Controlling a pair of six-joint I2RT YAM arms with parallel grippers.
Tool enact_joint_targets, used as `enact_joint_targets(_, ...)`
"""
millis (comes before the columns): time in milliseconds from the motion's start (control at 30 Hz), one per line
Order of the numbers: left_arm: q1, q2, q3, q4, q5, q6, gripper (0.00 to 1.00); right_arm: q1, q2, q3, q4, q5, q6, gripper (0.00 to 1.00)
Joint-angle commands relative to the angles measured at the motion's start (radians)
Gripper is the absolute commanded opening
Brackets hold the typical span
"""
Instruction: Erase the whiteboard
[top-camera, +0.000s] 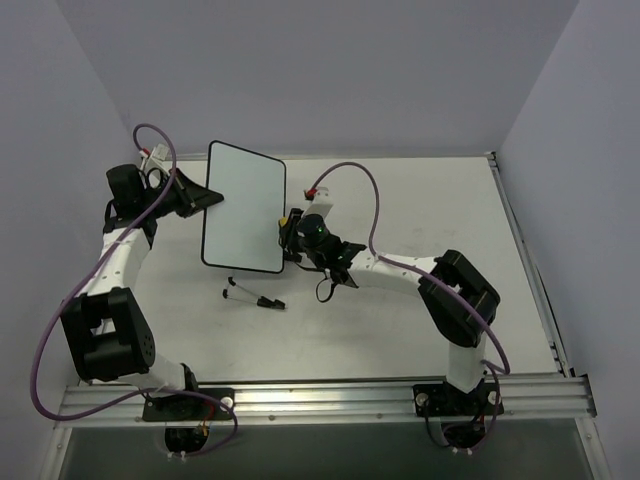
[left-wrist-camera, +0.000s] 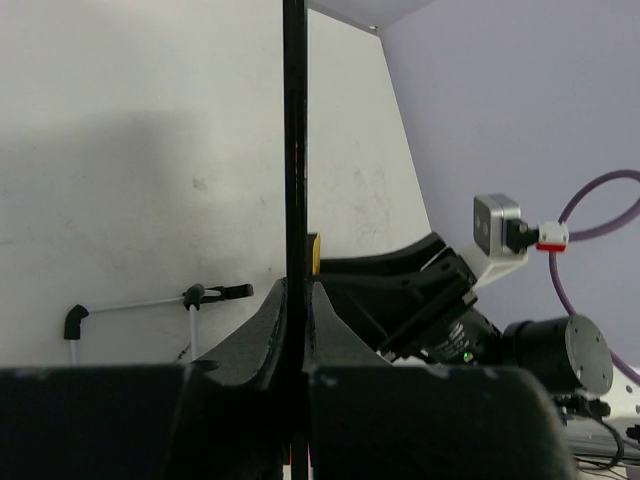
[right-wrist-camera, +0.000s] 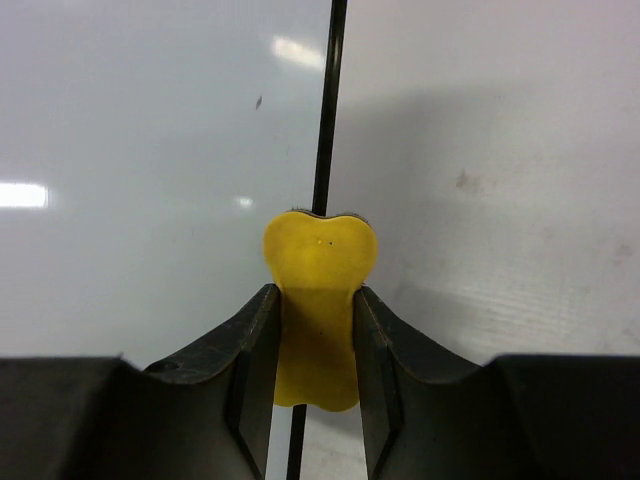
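The whiteboard is white with a thin black frame and shows no marks; it is held tilted above the table. My left gripper is shut on its left edge; in the left wrist view the board's edge stands as a black line between my jaws. My right gripper is shut on a small yellow eraser at the board's right edge. In the right wrist view the eraser sits over the black frame, with the board face to its left.
A thin white stand with black ends lies on the table below the board, also seen in the left wrist view. Purple cables loop over both arms. Walls close in at the back and sides.
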Motion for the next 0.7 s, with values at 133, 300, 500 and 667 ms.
enact_joint_targets(133, -0.020, -0.065, 0.002, 0.045, 0.165, -0.098, 0.02, -0.063, 0.055, 0.143, -0.064, -0.046, -0.040, 0.00)
enact_joint_targets(300, -0.025, -0.067, 0.007, 0.051, 0.161, -0.101, 0.02, -0.060, 0.072, 0.160, -0.071, -0.060, -0.041, 0.00)
enact_joint_targets(500, -0.025, -0.064, 0.014, 0.123, 0.144, -0.161, 0.02, 0.020, 0.029, 0.045, -0.025, -0.035, -0.011, 0.00)
enact_joint_targets(667, -0.026, -0.059, 0.030, 0.119, 0.132, -0.164, 0.02, 0.119, -0.026, -0.058, 0.021, 0.003, 0.026, 0.00)
